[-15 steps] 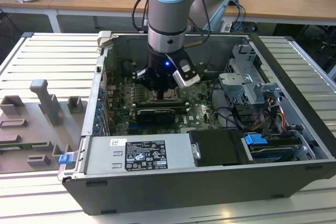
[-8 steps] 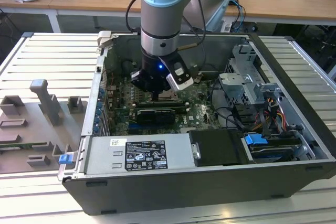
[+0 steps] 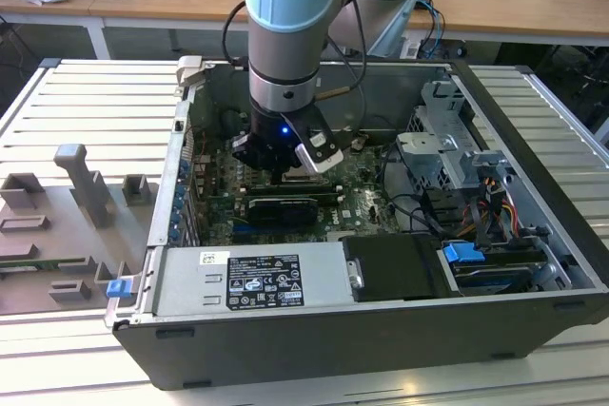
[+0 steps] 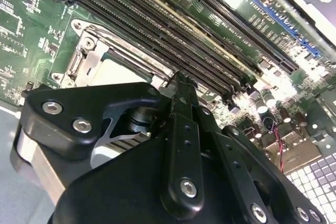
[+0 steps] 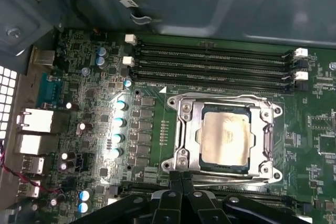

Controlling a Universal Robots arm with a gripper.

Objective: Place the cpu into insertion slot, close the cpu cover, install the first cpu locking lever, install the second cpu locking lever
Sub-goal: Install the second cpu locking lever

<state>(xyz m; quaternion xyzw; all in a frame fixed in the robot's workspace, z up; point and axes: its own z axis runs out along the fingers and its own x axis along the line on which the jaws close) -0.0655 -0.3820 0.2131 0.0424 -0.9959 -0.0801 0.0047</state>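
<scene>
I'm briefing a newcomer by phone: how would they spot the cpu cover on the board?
Inside the open computer case, find the green motherboard. Beside the long black memory slots sits the cpu cover, a square silver metal frame lying flat, its window showing the pale cpu.

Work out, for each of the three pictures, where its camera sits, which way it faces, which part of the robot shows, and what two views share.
Exterior view: off the arm, facing down into the open computer case; shows the arm.
First wrist view: on the arm, facing down at the cpu under the cpu cover; gripper shows.
Second wrist view: on the arm, slanted across the memory slots; gripper body shows.
Both wrist views share cover and memory slots.
</scene>
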